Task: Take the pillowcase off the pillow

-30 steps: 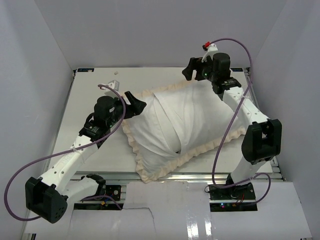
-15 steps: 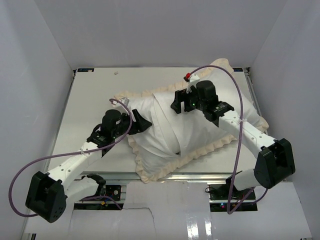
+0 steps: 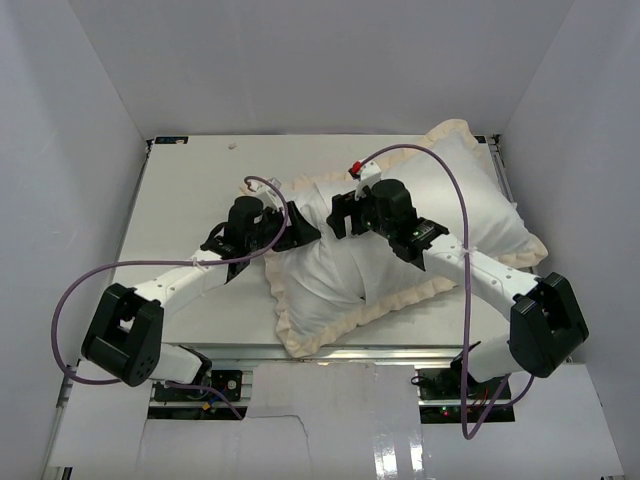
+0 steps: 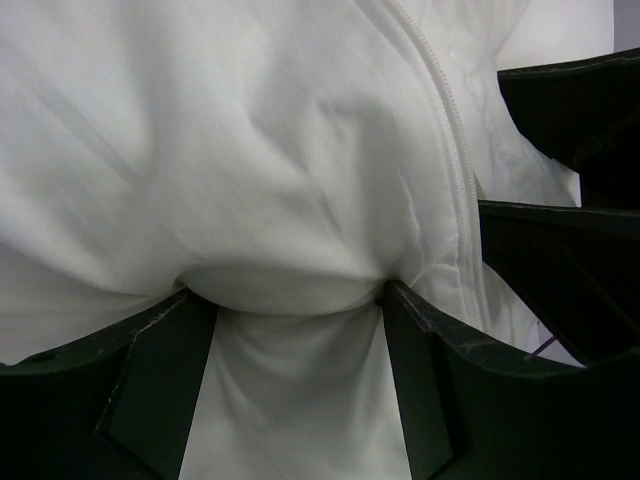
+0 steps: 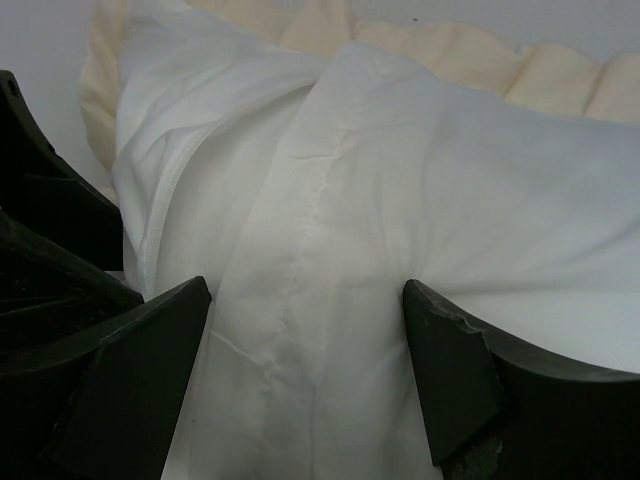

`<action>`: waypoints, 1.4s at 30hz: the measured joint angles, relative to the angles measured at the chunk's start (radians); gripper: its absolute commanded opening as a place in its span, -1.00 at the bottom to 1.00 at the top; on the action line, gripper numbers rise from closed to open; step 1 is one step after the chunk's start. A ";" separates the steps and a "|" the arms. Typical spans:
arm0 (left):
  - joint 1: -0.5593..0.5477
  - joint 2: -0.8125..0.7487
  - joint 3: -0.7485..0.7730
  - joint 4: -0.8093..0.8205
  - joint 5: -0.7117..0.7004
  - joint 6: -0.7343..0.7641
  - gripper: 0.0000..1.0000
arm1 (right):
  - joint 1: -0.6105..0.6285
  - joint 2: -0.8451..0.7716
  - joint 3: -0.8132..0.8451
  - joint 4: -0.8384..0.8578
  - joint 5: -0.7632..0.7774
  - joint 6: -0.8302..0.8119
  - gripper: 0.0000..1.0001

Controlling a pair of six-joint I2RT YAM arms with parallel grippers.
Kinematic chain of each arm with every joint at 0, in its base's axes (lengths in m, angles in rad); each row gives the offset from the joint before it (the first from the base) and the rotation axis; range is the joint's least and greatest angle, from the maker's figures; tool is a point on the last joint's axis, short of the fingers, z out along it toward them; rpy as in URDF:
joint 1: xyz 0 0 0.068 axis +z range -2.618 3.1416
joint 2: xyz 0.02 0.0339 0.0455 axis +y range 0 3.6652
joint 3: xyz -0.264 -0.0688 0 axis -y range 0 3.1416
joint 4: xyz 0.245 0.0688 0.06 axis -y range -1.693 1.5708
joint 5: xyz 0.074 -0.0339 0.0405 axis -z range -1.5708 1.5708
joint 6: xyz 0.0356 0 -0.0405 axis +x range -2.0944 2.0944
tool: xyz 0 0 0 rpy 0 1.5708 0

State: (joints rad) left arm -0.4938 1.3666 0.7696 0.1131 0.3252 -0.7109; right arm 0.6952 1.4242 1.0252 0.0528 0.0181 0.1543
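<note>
1. Top external view, nearest me: the pillowcase point(image 3: 460, 205) lay white face up on the table point(image 3: 185, 190). Its cream frill point(image 3: 400, 300) ran along the near side, reaching the table's front edge.
2. The pillow point(image 5: 160, 190) was inside the pillowcase. Only a strip of plain white with a zip-like seam showed, under an overlapping flap point(image 5: 420, 200) at the left end.
3. At that end the left gripper point(image 3: 298, 232) sat pressed in from the left. Its fingers point(image 4: 160, 380) stood apart with a wad of white cloth bunched between them and touching both. Whether they squeezed it I could not tell.
4. Just beyond, the right gripper point(image 3: 338, 215) came in from the right, jaws spread wide over the flap and clamping nothing.
5. Farthest back, the pillowcase's far right corner lay by the table's rear edge.
</note>
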 measured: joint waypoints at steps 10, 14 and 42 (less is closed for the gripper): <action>-0.029 -0.037 0.078 -0.095 -0.061 0.033 0.59 | 0.013 -0.092 -0.053 0.023 0.131 0.022 0.68; -0.049 -0.115 0.101 -0.147 -0.102 0.052 0.59 | 0.021 -0.122 -0.046 -0.021 0.150 0.029 0.68; -0.281 -0.127 0.045 -0.214 -0.370 0.116 -1.00 | 0.091 -0.198 -0.201 -0.019 0.278 0.056 0.74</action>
State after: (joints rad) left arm -0.7746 1.2392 0.8146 -0.1009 -0.0448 -0.5949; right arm 0.7864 1.2259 0.8238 0.0334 0.2962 0.2104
